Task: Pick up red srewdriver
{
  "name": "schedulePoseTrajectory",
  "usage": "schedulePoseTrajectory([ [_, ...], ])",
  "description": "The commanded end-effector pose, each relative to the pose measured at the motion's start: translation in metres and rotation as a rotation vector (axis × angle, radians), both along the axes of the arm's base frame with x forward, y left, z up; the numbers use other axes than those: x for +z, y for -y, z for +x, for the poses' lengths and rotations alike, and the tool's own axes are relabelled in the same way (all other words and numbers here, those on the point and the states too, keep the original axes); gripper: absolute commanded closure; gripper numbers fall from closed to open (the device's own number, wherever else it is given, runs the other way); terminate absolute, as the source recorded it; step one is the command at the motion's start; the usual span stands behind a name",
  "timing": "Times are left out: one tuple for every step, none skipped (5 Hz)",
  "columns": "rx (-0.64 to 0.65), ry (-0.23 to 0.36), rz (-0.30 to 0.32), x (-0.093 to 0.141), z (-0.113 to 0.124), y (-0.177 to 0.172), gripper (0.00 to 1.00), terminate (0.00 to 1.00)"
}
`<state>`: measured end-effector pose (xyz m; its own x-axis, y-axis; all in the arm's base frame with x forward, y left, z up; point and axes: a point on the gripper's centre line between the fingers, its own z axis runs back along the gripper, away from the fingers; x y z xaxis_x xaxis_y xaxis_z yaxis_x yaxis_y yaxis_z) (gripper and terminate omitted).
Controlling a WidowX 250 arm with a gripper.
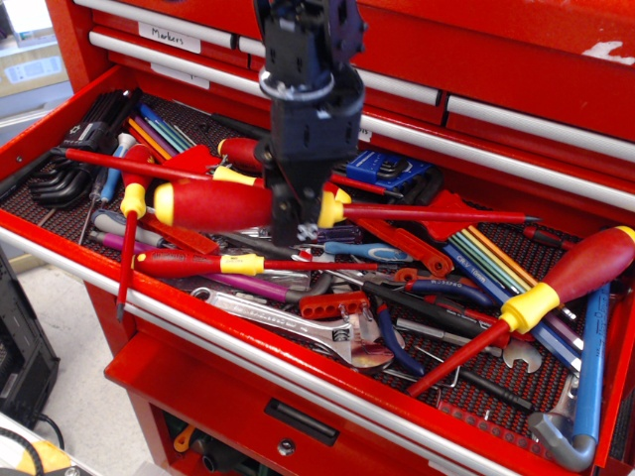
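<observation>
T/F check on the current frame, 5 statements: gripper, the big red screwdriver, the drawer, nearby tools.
1. The gripper is shut on the red screwdriver. True.
2. The red screwdriver lies flat among the tools in the drawer. False: it is held roughly level above them.
3. Its yellow butt cap points to the image left. True.
4. The adjustable wrench is in the gripper. False: it lies near the drawer's front edge.
5. The drawer is closed. False: it is pulled open, full of tools.
</observation>
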<state>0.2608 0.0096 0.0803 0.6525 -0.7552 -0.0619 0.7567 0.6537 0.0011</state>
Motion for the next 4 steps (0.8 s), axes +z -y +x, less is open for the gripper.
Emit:
schedulePoseTrajectory([
  [-0.137,0.033,0.062,0.074,0.005,-0.032,1.0,0.0],
  [-0.197,0.055,0.058,0.094,0.004,-0.044,1.0,0.0],
  [-0.243,0.116,0.064,0.108,0.0,-0.052,1.0,0.0],
  [-0.271,0.111,0.05,0.108,0.005,-0.058,1.0,1.0],
])
